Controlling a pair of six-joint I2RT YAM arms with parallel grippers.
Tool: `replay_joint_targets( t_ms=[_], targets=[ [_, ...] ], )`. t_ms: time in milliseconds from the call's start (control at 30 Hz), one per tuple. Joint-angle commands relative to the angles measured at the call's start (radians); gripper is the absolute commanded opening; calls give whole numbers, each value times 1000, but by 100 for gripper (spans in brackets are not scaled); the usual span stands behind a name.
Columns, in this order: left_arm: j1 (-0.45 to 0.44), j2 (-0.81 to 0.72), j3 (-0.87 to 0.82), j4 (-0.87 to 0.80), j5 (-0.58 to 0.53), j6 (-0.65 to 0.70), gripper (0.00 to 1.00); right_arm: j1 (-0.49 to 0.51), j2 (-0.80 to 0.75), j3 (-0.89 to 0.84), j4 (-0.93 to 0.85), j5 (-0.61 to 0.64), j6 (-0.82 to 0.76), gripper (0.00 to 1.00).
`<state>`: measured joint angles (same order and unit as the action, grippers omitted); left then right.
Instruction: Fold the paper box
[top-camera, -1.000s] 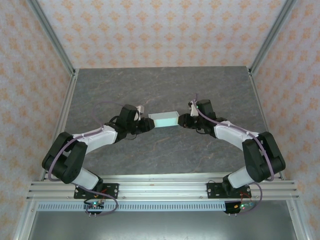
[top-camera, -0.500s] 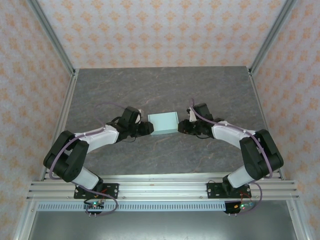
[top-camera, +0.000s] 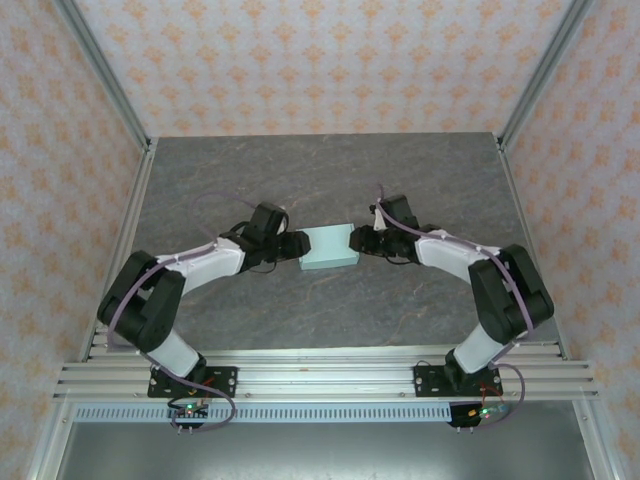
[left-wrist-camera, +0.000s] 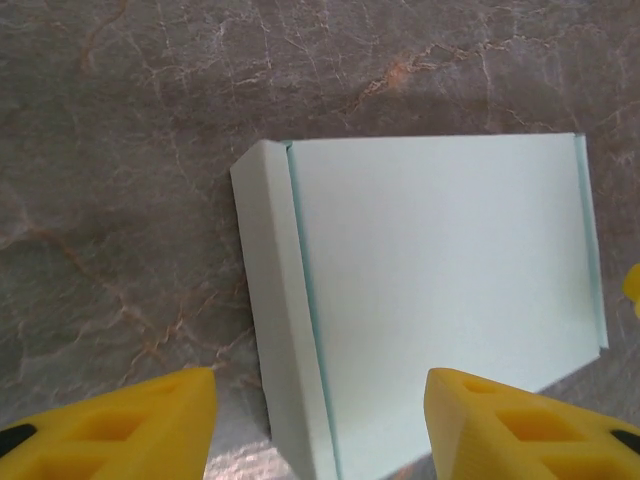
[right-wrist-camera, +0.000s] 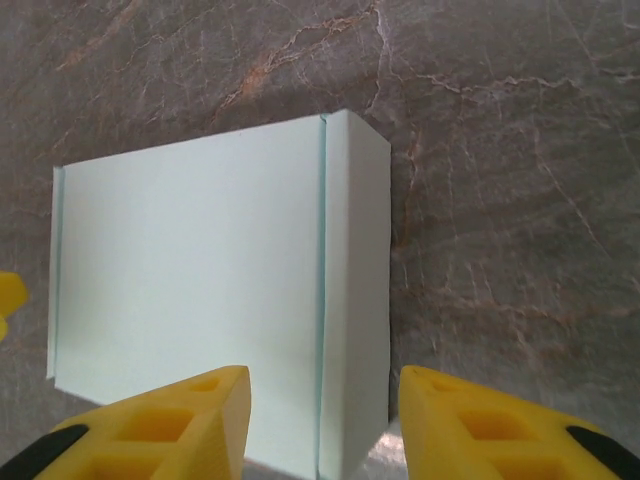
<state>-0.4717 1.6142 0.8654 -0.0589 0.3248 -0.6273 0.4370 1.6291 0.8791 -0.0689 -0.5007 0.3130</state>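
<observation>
No readable txt, labels or nos., incl. on paper box (left-wrist-camera: 440, 300).

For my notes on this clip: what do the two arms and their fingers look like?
Both the left arm and right arm have black joints and white forearm shells, with thin purple cables looping along them. Each stands on a black base plate bolted to an aluminium rail. The fingers are bright yellow plastic with rectangular cut-outs.
</observation>
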Motion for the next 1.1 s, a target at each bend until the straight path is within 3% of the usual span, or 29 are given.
replay_joint_targets(
  t_ms=[0,467,667,867,1067],
  targets=[
    [-6,45,56,15,5,-11,57,8,36,38,40,-2,26,43],
    [30,282,296,12,57,-18,57,-28,155,187,40,11,49,41],
    [72,351,416,-76,-15,45,59,-76,207,291,-36,43,26,43],
    [95,302,433,-97,-45,127,67,-83,157,349,-166,205,-91,51],
    [95,98,309,-77,-146,199,72,-82,-64,275,-194,396,-186,62]
  ],
)
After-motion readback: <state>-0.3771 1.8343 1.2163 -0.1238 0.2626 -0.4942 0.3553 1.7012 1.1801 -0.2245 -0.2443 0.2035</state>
